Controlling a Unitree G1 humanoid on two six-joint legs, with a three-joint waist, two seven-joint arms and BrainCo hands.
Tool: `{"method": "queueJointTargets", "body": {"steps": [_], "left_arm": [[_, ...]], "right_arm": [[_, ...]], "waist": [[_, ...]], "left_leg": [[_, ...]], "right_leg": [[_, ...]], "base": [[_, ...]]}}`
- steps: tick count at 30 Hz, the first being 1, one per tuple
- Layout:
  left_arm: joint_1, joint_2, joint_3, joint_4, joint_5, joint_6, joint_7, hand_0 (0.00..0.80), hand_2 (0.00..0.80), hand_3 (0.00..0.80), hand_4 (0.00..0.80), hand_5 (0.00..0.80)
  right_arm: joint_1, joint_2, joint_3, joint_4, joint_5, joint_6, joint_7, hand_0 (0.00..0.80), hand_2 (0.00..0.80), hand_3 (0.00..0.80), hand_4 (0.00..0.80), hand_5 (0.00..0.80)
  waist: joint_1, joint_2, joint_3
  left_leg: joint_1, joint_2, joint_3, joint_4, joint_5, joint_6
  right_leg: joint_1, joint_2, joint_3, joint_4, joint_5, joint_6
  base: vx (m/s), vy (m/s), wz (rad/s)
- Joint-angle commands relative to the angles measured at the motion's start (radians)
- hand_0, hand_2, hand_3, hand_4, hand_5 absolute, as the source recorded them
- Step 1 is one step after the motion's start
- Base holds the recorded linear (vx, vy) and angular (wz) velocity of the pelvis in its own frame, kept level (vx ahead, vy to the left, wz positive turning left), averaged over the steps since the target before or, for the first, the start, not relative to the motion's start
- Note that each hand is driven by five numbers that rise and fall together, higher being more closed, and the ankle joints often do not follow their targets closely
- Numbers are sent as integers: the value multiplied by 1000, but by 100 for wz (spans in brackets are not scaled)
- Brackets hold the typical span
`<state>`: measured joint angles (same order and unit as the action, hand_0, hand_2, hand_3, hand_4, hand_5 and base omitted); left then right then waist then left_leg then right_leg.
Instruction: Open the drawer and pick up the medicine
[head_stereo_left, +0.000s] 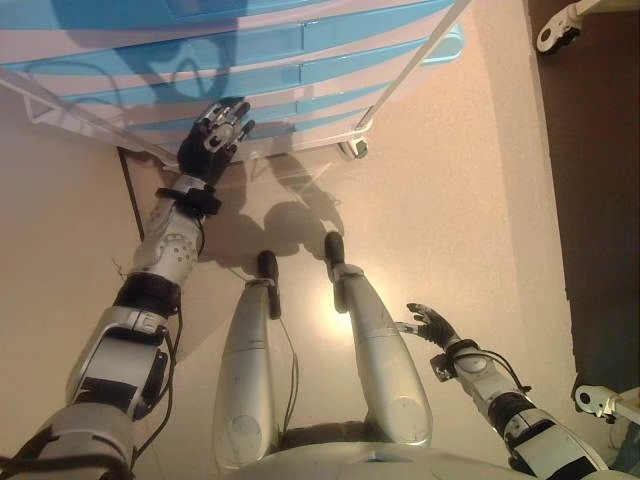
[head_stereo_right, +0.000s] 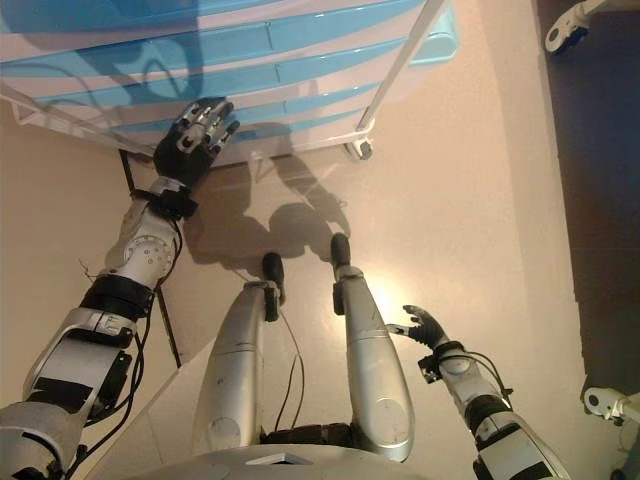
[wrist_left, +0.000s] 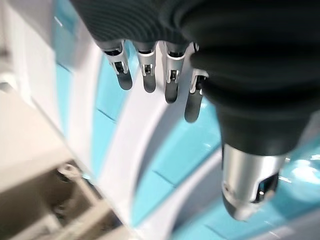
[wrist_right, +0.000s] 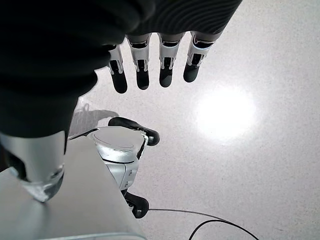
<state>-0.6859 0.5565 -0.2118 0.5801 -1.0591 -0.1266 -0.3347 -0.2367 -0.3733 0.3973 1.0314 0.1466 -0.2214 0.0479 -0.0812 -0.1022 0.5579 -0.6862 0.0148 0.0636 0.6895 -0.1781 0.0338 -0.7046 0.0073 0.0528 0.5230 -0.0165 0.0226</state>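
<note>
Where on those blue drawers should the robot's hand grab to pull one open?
Probably at a drawer front's recessed strip, coming straight from the front. The drawers are flat blue panels in a white frame, so little else offers a hold. The left hand is there with fingers straight, gripping nothing; the right hand hangs low.

The drawer unit (head_stereo_left: 280, 60) looks like glossy plastic, light-blue fronts in a white frame. Floor (head_stereo_left: 450, 200) is smooth, speckled and a bit shiny. Left hand (head_stereo_left: 212, 135) has a matt ribbed cover, metal-looking fingers.
</note>
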Motion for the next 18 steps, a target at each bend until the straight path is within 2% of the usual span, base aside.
{"method": "queueJointTargets", "body": {"steps": [1,7,12,13,18], "left_arm": [[-20,-11,-16,5,6,51,10,0,0,0,0,0],[-24,-7,-34,18,-44,88,-8,0,0,0,0,0],[-24,-16,-23,4,-124,36,-14,0,0,0,0,0],[-24,-25,-9,-8,-174,5,-7,0,0,0,0,0],[-36,-53,47,-19,-377,-45,14,0,0,0,0,0]], "right_arm": [[50,-54,-1,-26,-6,-4,16,0,0,0,0,0],[43,-64,2,-26,-15,2,14,0,0,0,0,0],[45,-66,4,-29,-17,6,11,0,0,0,0,0],[47,-66,8,-31,-15,8,10,0,0,0,0,0],[54,-50,26,-33,-20,9,5,0,0,0,0,0]], "waist": [[8,71,-38],[3,83,-38],[0,85,-38],[0,83,-38],[0,68,-38]], "left_leg": [[52,-60,72,-165,61,55],[46,-58,76,-168,65,53],[49,-59,77,-172,66,53],[51,-59,77,-175,68,53],[48,-54,74,-167,64,53]], "right_leg": [[42,45,-84,25,-45,-56],[28,41,-84,33,-47,-56],[26,42,-84,37,-49,-56],[28,43,-84,36,-49,-57],[31,45,-84,35,-50,-60]], "base": [[-2,39,-2],[-2,5,0],[-2,0,-1],[0,0,0],[-1,-7,1]]}}
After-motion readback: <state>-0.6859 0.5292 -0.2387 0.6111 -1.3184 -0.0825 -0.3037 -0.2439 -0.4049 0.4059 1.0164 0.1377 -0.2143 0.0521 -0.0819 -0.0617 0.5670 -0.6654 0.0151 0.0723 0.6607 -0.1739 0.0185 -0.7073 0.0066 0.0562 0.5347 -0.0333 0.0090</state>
